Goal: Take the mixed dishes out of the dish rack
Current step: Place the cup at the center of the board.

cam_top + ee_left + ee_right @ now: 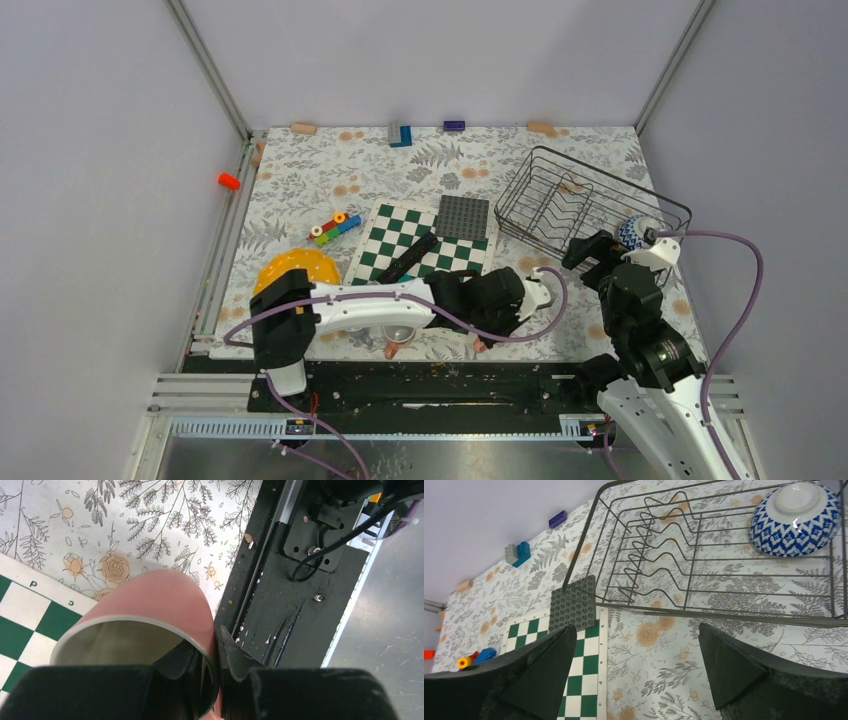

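Left hand [212, 647] clamps pink mug [160, 597] wall at table [165, 525] edge | right hand [636, 665] wide, facing dish rack [724, 614] rim

The dish rack [590, 205] stands at the right of the counter [300, 185], a bowl [632, 232] in its near right corner. The chessboard [400, 250] lies left of it, a studded plate [463, 216] on its far right corner.

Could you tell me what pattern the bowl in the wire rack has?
Blue-and-white zigzags on the round bowl; best seen from the right wrist.
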`<state>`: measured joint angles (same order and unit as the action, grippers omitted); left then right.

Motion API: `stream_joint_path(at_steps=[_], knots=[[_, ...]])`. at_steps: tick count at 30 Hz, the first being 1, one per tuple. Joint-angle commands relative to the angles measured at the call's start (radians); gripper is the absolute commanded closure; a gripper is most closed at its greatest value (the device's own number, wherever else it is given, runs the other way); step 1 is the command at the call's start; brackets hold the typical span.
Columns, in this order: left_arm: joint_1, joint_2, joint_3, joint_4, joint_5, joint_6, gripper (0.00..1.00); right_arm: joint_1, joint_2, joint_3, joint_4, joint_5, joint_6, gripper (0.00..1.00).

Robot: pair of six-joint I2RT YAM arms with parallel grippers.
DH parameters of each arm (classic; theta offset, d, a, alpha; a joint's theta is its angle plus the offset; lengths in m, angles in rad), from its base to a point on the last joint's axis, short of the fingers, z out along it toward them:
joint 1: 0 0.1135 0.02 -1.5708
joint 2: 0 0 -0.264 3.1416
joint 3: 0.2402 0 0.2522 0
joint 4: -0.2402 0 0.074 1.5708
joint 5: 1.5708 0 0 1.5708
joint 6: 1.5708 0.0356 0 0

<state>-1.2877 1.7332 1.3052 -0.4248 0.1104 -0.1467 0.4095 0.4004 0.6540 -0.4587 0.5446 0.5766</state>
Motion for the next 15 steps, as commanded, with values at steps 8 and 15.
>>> stream_joint_path(at_steps=[8,15], knots=[[-0.03,0.096,0.172,-0.051,-0.102,0.003,0.93,0.002,-0.007,0.024,-0.01,0.129,-0.014,0.02],[-0.036,0.143,0.201,-0.084,-0.107,-0.019,0.87,0.002,-0.014,0.022,-0.009,0.144,-0.012,0.02]])
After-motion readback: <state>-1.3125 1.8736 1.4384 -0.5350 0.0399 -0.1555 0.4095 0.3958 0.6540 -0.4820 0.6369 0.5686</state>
